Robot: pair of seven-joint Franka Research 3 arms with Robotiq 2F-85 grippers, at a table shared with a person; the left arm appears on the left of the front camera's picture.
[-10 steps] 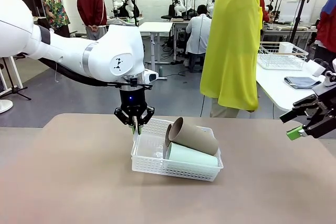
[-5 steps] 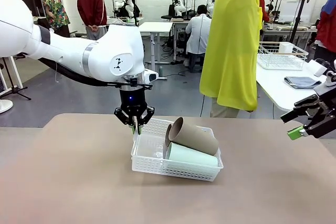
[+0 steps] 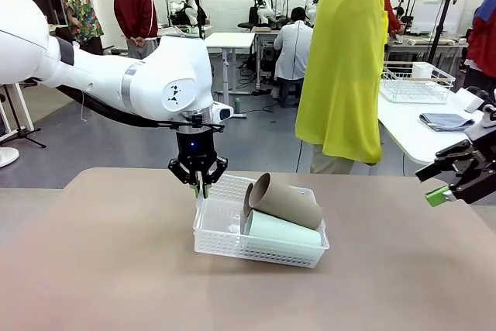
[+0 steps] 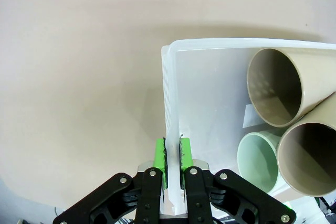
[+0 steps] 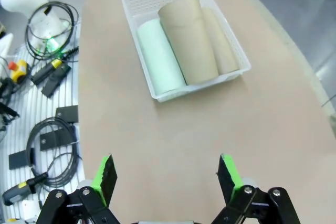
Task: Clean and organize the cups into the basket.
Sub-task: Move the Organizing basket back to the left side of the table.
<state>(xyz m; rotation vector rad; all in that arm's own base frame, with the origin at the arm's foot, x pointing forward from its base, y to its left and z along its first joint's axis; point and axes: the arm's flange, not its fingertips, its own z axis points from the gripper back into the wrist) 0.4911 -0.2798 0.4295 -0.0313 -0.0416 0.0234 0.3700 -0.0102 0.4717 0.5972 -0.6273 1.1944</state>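
The white mesh basket (image 3: 256, 249) lies on the table, slightly right of the middle. Inside it, on their sides, are a mint green cup (image 3: 283, 230) and a brown cup (image 3: 285, 201) that rests partly on top. My left gripper (image 3: 200, 188) points down at the basket's left end and is shut on its wall. In the left wrist view the green pads (image 4: 160, 156) pinch the basket (image 4: 170, 93) wall, with the brown cup (image 4: 310, 156), the mint cup (image 4: 257, 158) and a paler beige cup (image 4: 275, 87) showing their mouths. My right gripper (image 3: 453, 184) hovers open at the table's right edge, far from the basket (image 5: 205, 83).
A person in a yellow garment (image 3: 341, 60) stands at the far side of the table. A side table (image 3: 418, 125) to the right carries a wire basket (image 3: 415, 83) and a folded cloth (image 3: 446, 121). Cables and boxes (image 5: 47, 51) lie on a ribbed metal platform beside the table.
My right gripper has hardly moved. The left gripper, basket and cups have not moved.
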